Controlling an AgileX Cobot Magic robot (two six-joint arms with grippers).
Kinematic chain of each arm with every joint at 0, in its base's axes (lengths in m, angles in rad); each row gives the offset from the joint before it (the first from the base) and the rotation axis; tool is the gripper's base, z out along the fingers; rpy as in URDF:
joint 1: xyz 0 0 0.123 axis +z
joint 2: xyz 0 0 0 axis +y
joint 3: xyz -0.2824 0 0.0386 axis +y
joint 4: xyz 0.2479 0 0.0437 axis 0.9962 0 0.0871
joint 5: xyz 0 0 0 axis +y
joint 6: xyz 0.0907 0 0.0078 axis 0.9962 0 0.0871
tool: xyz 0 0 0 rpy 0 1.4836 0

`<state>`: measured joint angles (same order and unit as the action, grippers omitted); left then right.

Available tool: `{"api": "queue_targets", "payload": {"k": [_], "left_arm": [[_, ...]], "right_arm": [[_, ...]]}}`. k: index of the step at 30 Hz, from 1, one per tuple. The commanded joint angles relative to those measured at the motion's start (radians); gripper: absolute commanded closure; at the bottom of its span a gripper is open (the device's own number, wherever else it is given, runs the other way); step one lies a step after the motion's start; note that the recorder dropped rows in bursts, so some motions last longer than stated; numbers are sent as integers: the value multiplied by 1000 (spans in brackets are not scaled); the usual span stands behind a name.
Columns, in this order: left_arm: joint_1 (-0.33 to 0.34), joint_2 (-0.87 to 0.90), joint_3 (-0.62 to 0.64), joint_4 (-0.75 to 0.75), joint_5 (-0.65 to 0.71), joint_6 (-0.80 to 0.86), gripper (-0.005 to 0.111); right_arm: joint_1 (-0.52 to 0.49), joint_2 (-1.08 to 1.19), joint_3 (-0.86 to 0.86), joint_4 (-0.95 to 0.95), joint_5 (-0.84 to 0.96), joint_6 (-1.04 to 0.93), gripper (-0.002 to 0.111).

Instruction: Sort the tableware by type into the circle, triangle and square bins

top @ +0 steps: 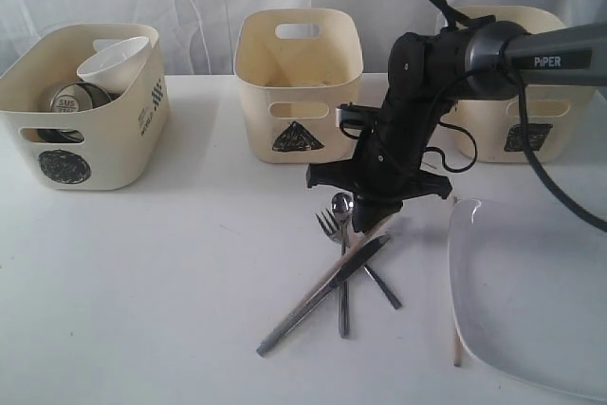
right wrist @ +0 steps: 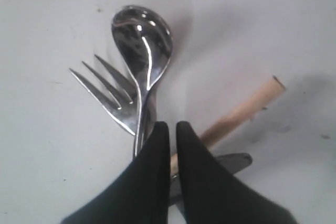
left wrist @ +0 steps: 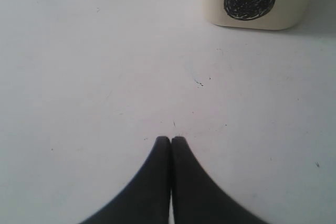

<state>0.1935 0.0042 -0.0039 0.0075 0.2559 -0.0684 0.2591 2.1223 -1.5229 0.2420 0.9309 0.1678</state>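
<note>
Cutlery lies heaped right under my right pincer (right wrist: 172, 125), which is down at the counter (top: 171, 282) with its tips drawn to a thin slit (whether anything is caught between them I cannot tell). The spoon (right wrist: 143, 43) has its bowl just past the tips, and its handle runs in under one finger (right wrist: 152, 182). The fork (right wrist: 107, 93) lies against it, tines splayed beside the bowl. A chopstick (right wrist: 241, 111) slants out from beneath the other finger. The knife (top: 322, 296) crosses the heap behind the tips. The plate (top: 531, 301) sits near this pincer, off to one side. The triangle bin (top: 299, 73) and square bin (top: 550, 130) stand beyond it.

My left pincer (left wrist: 170, 139) has its tips pressed together over the counter. The circle bin (left wrist: 294, 9) is well ahead of it, holding a white bowl (top: 114, 64) and a mug (top: 71, 100).
</note>
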Motion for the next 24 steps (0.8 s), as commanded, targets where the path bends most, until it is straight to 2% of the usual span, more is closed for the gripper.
{"api": "queue_targets", "payload": {"k": [1, 5, 10, 12, 17, 24], "left_arm": [[-7, -4, 4, 1, 0, -1, 107], [-7, -4, 4, 1, 0, -1, 107], [-7, -4, 4, 1, 0, -1, 107], [-7, -4, 4, 1, 0, -1, 107], [-7, -4, 4, 1, 0, -1, 107], [-7, -4, 4, 1, 0, -1, 107]], "right_arm": [[-1, -1, -2, 50, -6, -18, 88], [-1, -3, -2, 144, 8, -149, 83], [4, -18, -2, 322, 88, -523, 83], [16, -27, -2, 338, 128, -671, 79], [102, -31, -4, 278, 262, -986, 58], [237, -31, -4, 76, 211, -1222, 56]]}}
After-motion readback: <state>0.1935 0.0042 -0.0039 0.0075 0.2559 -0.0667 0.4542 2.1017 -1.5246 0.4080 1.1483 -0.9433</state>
